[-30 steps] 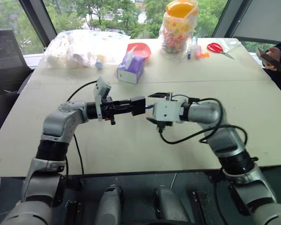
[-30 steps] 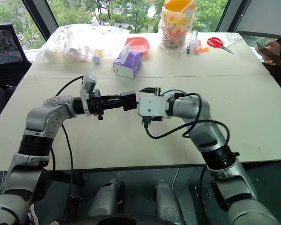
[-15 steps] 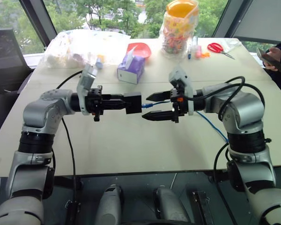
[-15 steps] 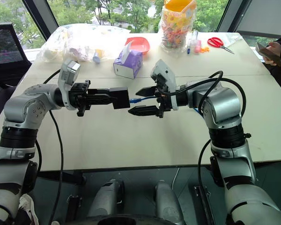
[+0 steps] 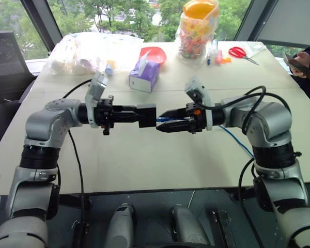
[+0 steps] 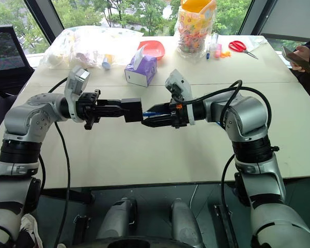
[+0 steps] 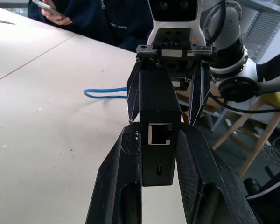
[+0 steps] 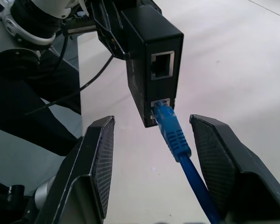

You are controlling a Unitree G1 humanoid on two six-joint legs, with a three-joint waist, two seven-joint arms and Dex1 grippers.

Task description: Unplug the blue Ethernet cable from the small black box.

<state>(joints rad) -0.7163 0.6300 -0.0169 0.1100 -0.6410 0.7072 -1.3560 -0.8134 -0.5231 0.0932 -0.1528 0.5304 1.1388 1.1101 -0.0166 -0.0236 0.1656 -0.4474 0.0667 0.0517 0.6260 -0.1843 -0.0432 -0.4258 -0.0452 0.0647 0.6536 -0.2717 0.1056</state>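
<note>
Above the middle of the table [image 5: 144,155], well in from its edges, the two arms meet almost end to end, with everything lifted off the surface. The left claw [image 5: 140,115] is closed on the small black box [image 5: 146,115] and holds it level, with the port side turned toward the right arm. The right claw [image 8: 154,154] points back at the box along the same line; its fingers [image 8: 99,154] stand partly open, one on each side of the plug, and do not touch it yet. The blue Ethernet cable [image 8: 177,140] is plugged into the lower port and runs straight from the box between those fingers, then drops toward the right edge of the table. I judge the right claw, the nearer free one, must close on the plug and pull straight back.
</note>
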